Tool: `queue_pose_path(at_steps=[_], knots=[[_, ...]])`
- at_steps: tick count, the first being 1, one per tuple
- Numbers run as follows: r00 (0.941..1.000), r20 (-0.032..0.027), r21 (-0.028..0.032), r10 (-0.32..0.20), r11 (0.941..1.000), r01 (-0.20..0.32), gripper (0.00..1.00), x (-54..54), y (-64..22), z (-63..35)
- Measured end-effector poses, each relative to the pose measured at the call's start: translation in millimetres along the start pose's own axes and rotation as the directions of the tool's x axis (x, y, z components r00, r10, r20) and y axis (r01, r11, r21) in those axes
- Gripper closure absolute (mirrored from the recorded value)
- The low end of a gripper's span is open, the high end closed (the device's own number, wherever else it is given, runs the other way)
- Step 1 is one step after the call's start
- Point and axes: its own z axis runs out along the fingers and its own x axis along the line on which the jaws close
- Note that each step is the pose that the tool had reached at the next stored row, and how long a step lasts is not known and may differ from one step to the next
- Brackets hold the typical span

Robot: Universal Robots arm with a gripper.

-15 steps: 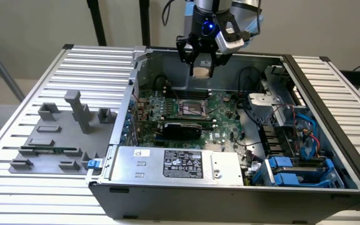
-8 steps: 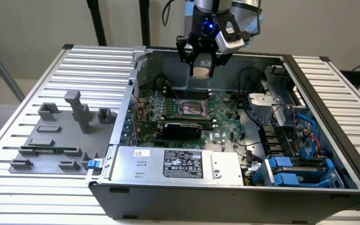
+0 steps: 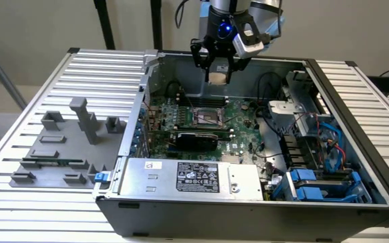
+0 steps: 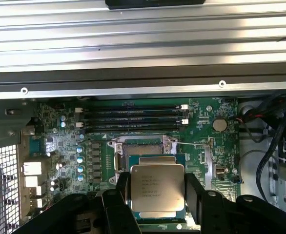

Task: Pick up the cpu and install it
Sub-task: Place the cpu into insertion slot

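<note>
We find the claw [image 4: 156,207] pinching the cpu [image 4: 156,187] by two opposite edges, with the pale metal top flat and facing the wrist camera. The cpu hangs above the socket [image 4: 142,147], clear of it, and overlaps the socket edge farthest from the memory slots [image 4: 133,115]. Its sides run roughly parallel to the socket frame. We judge the socket to lie below the claw, beyond the cpu, on the motherboard [image 4: 60,146].

The exterior view looks down at a slant from a distance, taking in the whole computer case [image 3: 248,215] and slatted table [image 3: 32,215]; the wrist view peers past the gripper [image 4: 156,201], steeply down, close over the motherboard [image 4: 201,146]; both share its CPU socket [image 3: 208,117].
</note>
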Motion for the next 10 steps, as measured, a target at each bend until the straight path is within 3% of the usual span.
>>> queue_pose_path(at_steps=[7, 10], knots=[[1.0000, 0.0001, -0.0001, 0.003, 1.0000, -0.003, 0.45, 0.1, 0.0, 0.2], [0.9988, 0.0027, 0.0003, 0.049, 0.9988, -0.049, 0.45, 0.2, -0.1, 1.3]])
